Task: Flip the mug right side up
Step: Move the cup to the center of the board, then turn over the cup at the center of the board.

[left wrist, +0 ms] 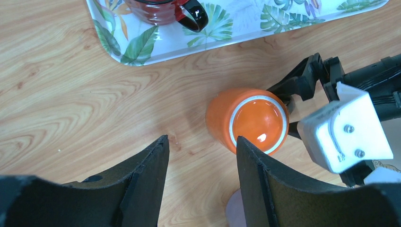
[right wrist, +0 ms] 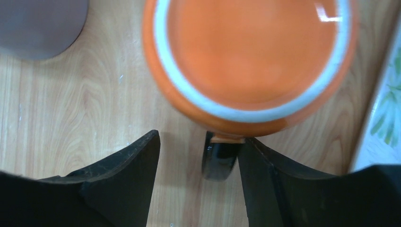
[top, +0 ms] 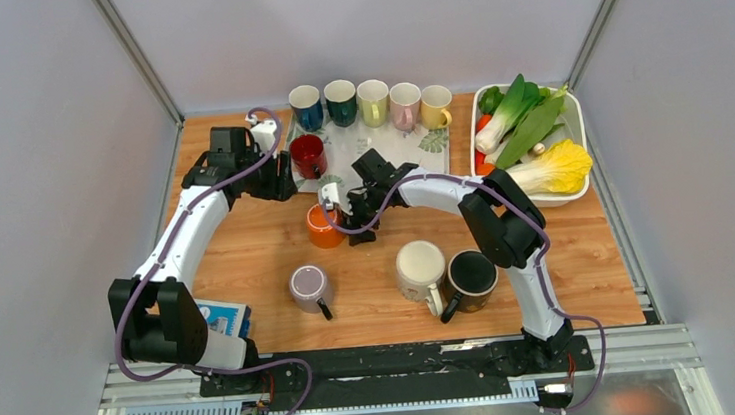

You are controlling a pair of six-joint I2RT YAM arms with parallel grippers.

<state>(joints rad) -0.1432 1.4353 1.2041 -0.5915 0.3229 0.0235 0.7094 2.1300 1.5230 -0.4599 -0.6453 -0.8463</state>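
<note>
1. Location: the orange mug point(top: 325, 226) stands mouth down on the wooden table point(top: 246, 238), just off the near corner of the leaf-print tray point(left wrist: 165, 47). Its glazed base faces up.
2. The right gripper point(right wrist: 199, 138) sits low beside the mug with its fingers apart. The mug's black handle point(right wrist: 221, 161) lies between them, close to one finger, and neither finger is clamped on it.
3. The left gripper point(left wrist: 202, 139) hangs above the table beside the mug, partly open, with part of the mug showing between its fingers in its wrist view.
4. Handling: the mug looks like glazed ceramic, so it is probably rigid, fairly heavy for its size, slick under the pads, and likely to chip if dropped.
5. The handle seems the best hold, since it is narrow enough to pinch. The grip should be taken near the handle's root, or the mug may swing as it is rolled over.
6. The wide, smooth body would probably slip out of a pinch.
</note>
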